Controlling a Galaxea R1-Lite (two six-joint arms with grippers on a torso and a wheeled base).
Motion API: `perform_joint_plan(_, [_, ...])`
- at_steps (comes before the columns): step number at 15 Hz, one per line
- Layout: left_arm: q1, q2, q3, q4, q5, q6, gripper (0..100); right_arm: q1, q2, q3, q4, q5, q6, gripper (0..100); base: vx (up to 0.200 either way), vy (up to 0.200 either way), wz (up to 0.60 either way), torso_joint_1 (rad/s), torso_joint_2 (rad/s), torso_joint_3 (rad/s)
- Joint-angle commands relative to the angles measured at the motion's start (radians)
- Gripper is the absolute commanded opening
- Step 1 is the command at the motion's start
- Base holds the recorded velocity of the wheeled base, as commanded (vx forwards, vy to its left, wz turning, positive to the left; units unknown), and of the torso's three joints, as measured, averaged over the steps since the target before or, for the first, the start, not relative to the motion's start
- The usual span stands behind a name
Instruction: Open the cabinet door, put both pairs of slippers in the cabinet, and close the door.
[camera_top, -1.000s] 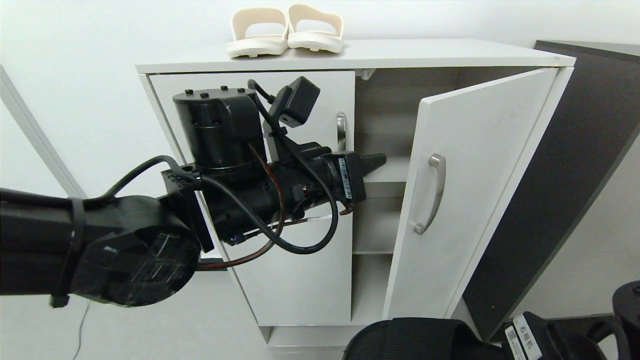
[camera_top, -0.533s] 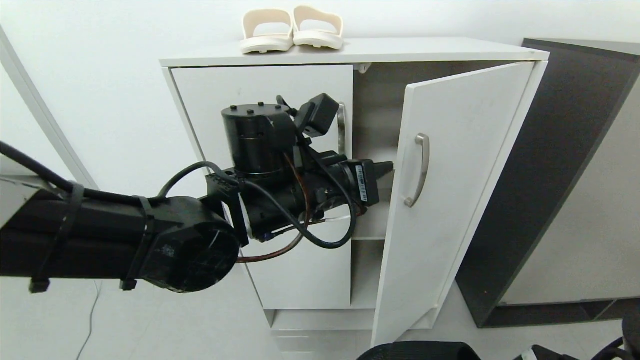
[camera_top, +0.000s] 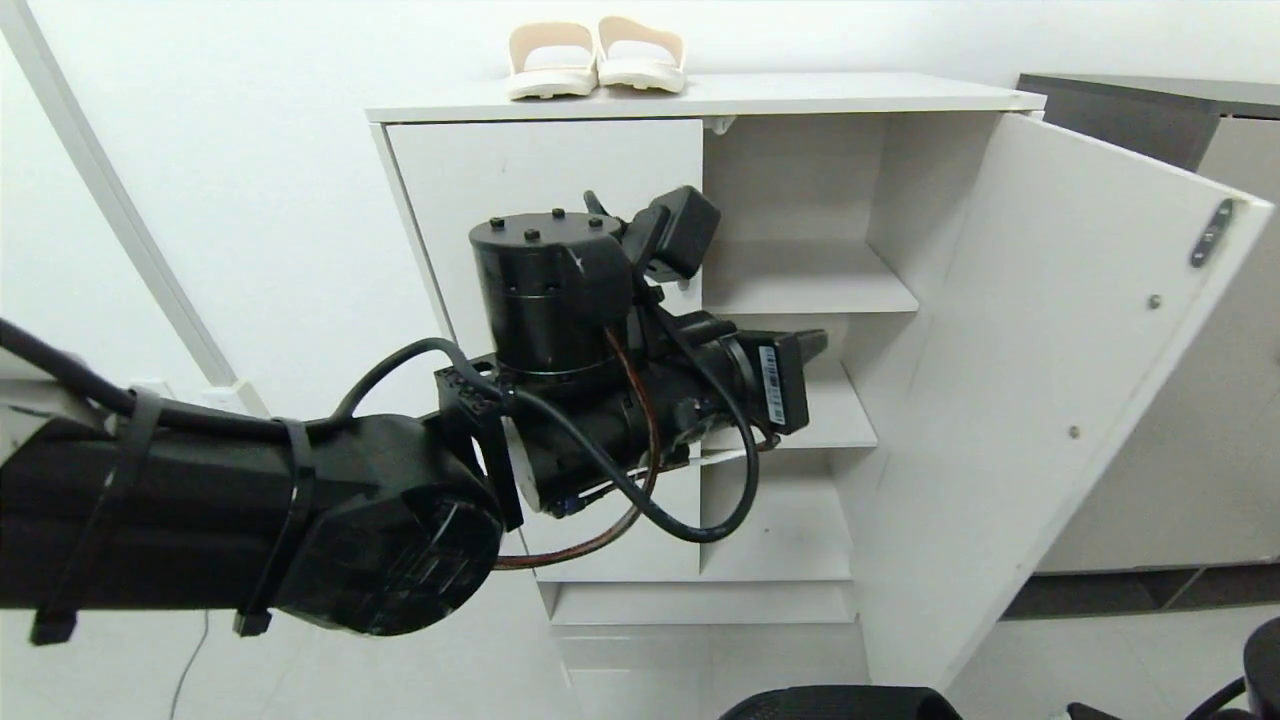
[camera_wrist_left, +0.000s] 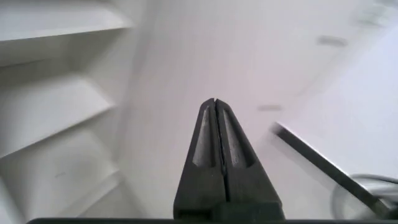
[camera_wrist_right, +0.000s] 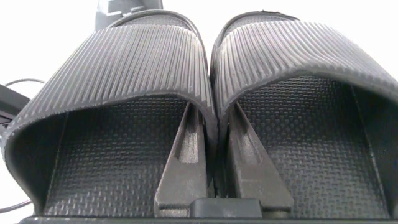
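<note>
Right door (camera_top: 1050, 400): I see it swung wide open, shelves (camera_top: 800, 285) exposed; the left door (camera_top: 545, 170) is closed.
Left gripper (camera_top: 815, 343): mine, held in front of the open compartment near the middle shelf, fingers pressed together on nothing.
Right gripper (camera_wrist_right: 214, 118): pinching the adjoining inner edges of the black slippers (camera_wrist_right: 124, 81), which sit side by side.
Cream slippers (camera_top: 597, 60): paired on the cabinet (camera_top: 850, 92) top, above the left door.
</note>
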Motion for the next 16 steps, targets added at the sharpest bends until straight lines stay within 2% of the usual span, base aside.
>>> perform_joint_plan(1, [0.024,-0.047,0.011,0.005,0.052,-0.002,0,-0.025,0.022,-0.025,0.0,-0.004,0.004,0,0.0,0.0,0.0,0.0,0.0,0.0])
perform_joint_plan(3, [0.072,-0.142,0.042,0.028,0.072,-0.002,0,-0.119,0.054,-0.072,0.001,-0.044,0.009,0,0.0,0.0,0.0,0.0,0.0,0.0])
perform_joint_plan(5, [0.127,-0.3,0.127,0.108,0.076,-0.001,0,-0.219,0.097,-0.132,0.001,-0.228,0.036,0,0.0,0.0,0.0,0.0,0.0,0.0])
perform_joint_plan(7, [0.156,-0.425,0.217,0.175,0.132,-0.001,0,-0.254,0.134,-0.183,0.001,-0.394,0.11,0,0.0,0.0,0.0,0.0,0.0,0.0])
perform_joint_plan(8, [0.17,-0.515,0.294,0.217,0.234,0.001,0,-0.265,0.163,-0.226,0.0,-0.493,0.168,0,0.0,0.0,0.0,0.0,0.0,0.0])
perform_joint_plan(9, [0.176,-0.572,0.354,0.238,0.323,0.003,0,-0.277,0.182,-0.261,0.0,-0.544,0.187,0,0.0,0.0,0.0,0.0,0.0,0.0])
perform_joint_plan(10, [0.179,-0.626,0.42,0.253,0.402,0.018,0,-0.283,0.194,-0.287,0.001,-0.567,0.196,0,0.0,0.0,0.0,0.0,0.0,0.0])
perform_joint_plan(11, [0.199,-0.684,0.493,0.257,0.472,0.049,0,-0.286,0.209,-0.301,0.0,-0.581,0.208,0,0.0,0.0,0.0,0.0,0.0,0.0])
perform_joint_plan(12, [0.219,-0.744,0.562,0.255,0.52,0.078,0,-0.286,0.218,-0.306,0.0,-0.604,0.211,0,0.0,0.0,0.0,0.0,0.0,0.0])
perform_joint_plan(13, [0.254,-0.804,0.619,0.258,0.55,0.101,0,-0.286,0.234,-0.313,0.0,-0.633,0.211,0,0.0,0.0,0.0,0.0,0.0,0.0])
perform_joint_plan(15, [0.406,-0.903,0.754,0.252,0.563,0.156,0,-0.286,0.277,-0.316,-0.016,-0.676,0.21,0,0.0,0.0,0.0,0.0,0.0,0.0])
perform_joint_plan(16, [0.448,-0.949,0.797,0.252,0.567,0.164,0,-0.286,0.294,-0.318,-0.039,-0.678,0.211,0,0.0,0.0,0.0,0.0,0.0,0.0])
